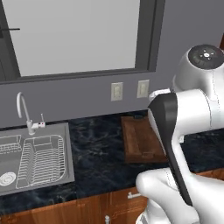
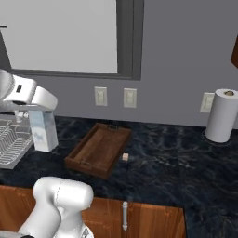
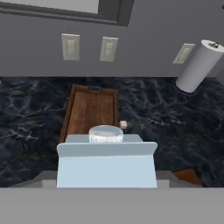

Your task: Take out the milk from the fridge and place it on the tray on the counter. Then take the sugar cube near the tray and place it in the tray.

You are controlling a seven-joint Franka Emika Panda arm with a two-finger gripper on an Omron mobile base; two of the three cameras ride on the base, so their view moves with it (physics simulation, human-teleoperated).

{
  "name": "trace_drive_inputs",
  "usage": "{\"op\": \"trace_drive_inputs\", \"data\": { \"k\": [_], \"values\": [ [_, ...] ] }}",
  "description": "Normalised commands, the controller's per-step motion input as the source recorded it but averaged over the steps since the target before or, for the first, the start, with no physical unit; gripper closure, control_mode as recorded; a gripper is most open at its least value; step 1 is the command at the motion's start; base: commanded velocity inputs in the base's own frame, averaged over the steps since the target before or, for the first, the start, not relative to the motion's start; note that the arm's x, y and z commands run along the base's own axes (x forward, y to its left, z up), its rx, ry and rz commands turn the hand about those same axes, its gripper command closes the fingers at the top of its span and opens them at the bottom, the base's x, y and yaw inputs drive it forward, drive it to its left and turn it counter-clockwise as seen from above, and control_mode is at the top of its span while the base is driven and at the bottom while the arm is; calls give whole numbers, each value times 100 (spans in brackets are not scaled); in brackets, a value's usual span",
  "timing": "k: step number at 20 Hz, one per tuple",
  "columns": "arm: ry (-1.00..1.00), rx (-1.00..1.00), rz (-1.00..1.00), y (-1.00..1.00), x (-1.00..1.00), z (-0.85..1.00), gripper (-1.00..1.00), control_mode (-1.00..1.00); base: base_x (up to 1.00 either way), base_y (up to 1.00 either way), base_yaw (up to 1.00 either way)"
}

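My gripper (image 2: 41,118) is shut on the milk (image 2: 45,133), a pale blue-grey carton hanging upright over the counter (image 2: 176,162) to the left of the tray (image 2: 100,148). In the hand view the milk (image 3: 107,164) sits close in front, with the dark brown tray (image 3: 92,111) beyond and below it. The tray (image 1: 139,141) holds nothing. The sugar cube (image 2: 125,157) lies on the counter just off the tray's right rim, and the sugar cube (image 3: 123,124) is apart from the carton. The fridge is out of view.
A steel sink with a wire dish rack (image 1: 37,159) and a faucet (image 1: 25,113) lies left of the tray. A paper towel roll (image 2: 222,116) stands at the far right by the wall. Wall outlets (image 2: 115,97) sit under a window.
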Motion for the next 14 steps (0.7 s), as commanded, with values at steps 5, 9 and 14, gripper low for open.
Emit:
{"op": "trace_drive_inputs", "data": {
  "k": [5,9,14],
  "values": [
    [-11,12,0,-11,77,-7,100,-100,0,0,0],
    [-17,4,8,-17,65,-55,100,-100,0,0,0],
    [-12,0,25,-29,57,-66,100,-100,0,0,0]
  ]
}}
